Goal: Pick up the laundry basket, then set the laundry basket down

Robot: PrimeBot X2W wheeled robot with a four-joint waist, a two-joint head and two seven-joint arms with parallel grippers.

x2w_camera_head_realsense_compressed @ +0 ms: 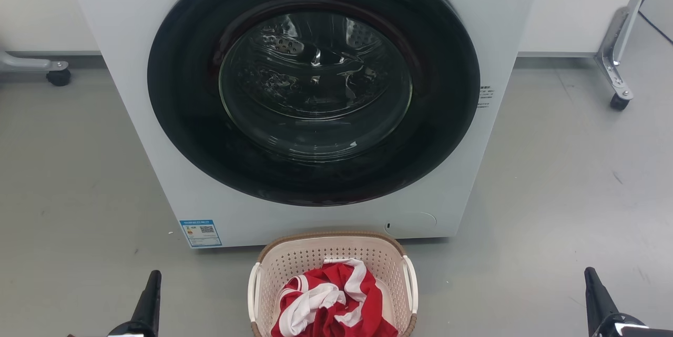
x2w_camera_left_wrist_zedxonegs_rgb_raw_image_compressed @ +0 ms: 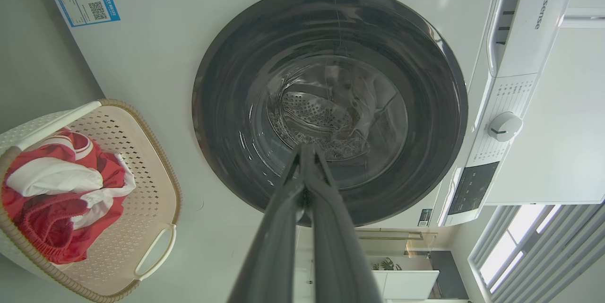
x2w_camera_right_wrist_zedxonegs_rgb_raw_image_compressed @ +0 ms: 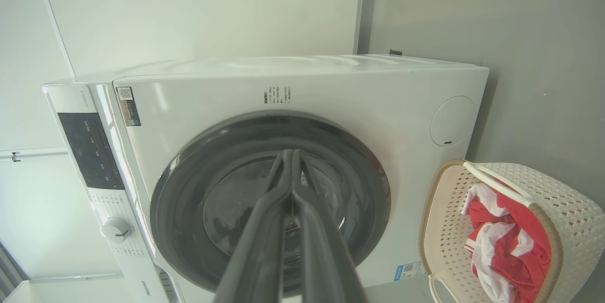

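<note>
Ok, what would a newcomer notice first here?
A white washing machine with a big dark round door, closed, dominates the centre. Before it on the grey floor stands the cream laundry basket holding red-and-white clothing, with the left hand and right hand off to either side.

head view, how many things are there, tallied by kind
washer: 1
basket: 1
clothes heap: 1
grippers: 2, left gripper and right gripper
casters: 2
total: 7
</note>
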